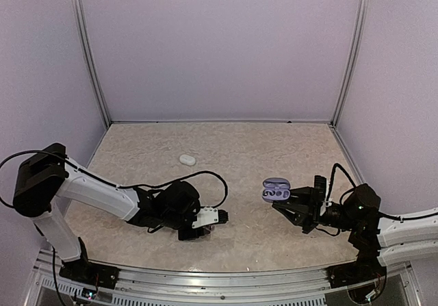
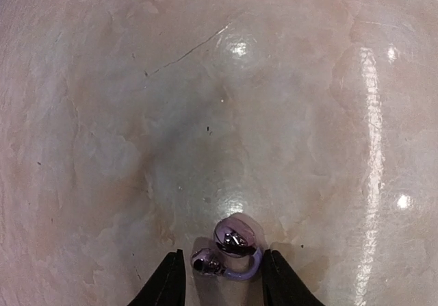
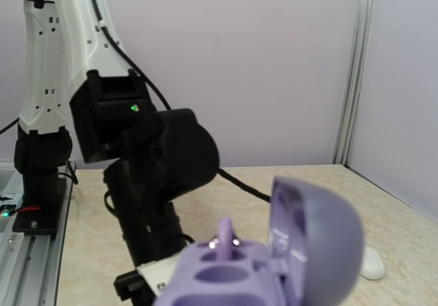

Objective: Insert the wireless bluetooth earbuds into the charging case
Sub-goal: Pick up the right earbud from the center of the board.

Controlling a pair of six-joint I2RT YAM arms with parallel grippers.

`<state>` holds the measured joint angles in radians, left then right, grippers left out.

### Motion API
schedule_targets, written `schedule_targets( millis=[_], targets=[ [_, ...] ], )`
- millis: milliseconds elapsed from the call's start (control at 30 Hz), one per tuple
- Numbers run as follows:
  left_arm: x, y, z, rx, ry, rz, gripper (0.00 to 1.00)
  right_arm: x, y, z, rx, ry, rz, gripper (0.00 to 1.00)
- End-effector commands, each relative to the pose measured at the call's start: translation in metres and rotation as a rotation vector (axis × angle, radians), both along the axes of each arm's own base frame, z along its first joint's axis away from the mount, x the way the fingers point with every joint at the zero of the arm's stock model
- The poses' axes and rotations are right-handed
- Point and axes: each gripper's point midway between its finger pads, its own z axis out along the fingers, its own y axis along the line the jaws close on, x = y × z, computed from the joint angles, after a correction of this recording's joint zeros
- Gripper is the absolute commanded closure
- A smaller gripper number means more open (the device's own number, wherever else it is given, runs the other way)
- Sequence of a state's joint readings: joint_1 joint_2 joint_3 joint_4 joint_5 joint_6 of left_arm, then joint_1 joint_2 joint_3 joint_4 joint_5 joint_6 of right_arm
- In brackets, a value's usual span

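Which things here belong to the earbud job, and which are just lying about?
Job: purple earbud, straddled by the left tool; open purple charging case, held by the right tool.
Lying about: white oval case, closed, untouched, farther back on the table.

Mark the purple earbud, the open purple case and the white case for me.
purple earbud (image 2: 235,237): left wrist view, its glossy rounded body.
open purple charging case (image 1: 276,192): top external view, its base.
white oval case (image 1: 187,159): top external view, its top.
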<state>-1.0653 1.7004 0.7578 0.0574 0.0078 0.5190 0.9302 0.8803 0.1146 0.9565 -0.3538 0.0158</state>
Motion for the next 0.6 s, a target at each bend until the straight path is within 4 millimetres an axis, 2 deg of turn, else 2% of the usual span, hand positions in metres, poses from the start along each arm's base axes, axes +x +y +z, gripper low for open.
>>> schedule_targets(
  millis=[0,167,333,467,567],
  targets=[
    [-0.007,0.003,-0.009,0.031,0.117,-0.008,0.57,0.001,-0.006,0.006,0.028,-0.025,-0.018,1.0],
    [-0.01,0.004,-0.016,0.065,0.201,-0.022,0.53,0.0,-0.008,0.007,0.033,-0.029,-0.022,1.0],
    [-0.01,0.005,-0.021,0.096,0.249,-0.03,0.59,0.0,-0.009,0.007,0.035,-0.029,-0.026,1.0],
    [-0.012,0.016,-0.031,0.162,0.287,-0.015,0.62,0.0,-0.01,0.007,0.036,-0.029,-0.03,1.0],
    [-0.015,0.014,-0.028,0.146,0.301,-0.016,0.66,0.0,-0.009,0.006,0.035,-0.029,-0.028,1.0]
  ],
)
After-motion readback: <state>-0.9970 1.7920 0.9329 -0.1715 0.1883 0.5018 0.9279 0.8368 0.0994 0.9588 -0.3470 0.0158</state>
